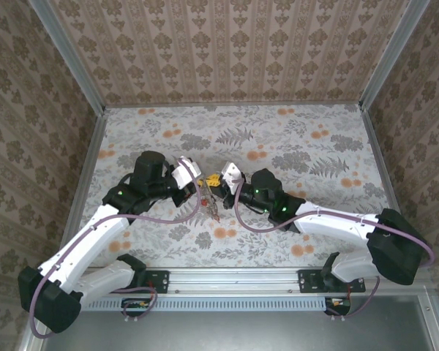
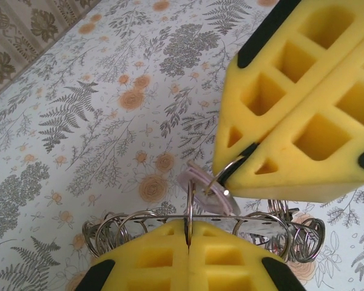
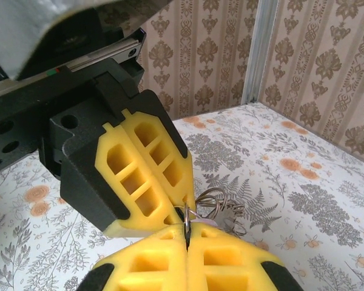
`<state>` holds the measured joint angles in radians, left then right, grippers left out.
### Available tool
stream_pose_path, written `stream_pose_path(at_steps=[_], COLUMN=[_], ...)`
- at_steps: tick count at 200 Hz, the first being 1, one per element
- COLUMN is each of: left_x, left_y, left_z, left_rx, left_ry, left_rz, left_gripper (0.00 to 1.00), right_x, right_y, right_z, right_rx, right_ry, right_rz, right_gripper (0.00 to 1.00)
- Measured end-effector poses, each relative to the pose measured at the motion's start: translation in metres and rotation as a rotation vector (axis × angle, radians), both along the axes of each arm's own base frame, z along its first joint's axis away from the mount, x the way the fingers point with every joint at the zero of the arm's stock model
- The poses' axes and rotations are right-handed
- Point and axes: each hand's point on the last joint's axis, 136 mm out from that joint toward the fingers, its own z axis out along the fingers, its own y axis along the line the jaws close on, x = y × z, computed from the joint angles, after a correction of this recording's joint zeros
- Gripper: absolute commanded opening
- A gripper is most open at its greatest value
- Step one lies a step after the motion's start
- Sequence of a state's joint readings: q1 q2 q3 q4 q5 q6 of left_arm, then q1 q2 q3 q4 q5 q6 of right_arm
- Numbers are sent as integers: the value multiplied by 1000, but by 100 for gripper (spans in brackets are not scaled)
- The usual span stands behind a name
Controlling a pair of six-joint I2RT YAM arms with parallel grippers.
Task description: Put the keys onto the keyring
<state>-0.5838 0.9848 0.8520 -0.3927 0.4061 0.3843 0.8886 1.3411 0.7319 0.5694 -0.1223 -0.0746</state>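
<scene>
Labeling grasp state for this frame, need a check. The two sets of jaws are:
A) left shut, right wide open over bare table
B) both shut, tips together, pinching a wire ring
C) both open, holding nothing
B: in the left wrist view both yellow jaws are closed, tips almost meeting, each pinching a wire ring.

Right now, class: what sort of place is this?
Probably a staged robot test booth: patterned beige wallpaper panels in aluminium frame posts, a floral-print tabletop, two white-and-black robot arms on a metal rail.
</scene>
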Motion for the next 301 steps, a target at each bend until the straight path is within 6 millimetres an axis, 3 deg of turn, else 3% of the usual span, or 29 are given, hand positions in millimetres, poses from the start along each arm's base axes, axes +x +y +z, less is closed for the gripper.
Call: stream_pose_path(at_steps=[105, 301], left_x=[2, -1], left_y=[-5, -11], left_z=[7, 1], left_rx=[-22, -14], left_ry=[-31, -19], left_rz=[-8, -27], left_gripper=[0, 0], right_x=[0, 10], right_y=[-4, -9], right_z=[-7, -13], right_rx=[-27, -11], right_ry=[17, 70], right_rz=[-14, -71], right_gripper=[0, 0])
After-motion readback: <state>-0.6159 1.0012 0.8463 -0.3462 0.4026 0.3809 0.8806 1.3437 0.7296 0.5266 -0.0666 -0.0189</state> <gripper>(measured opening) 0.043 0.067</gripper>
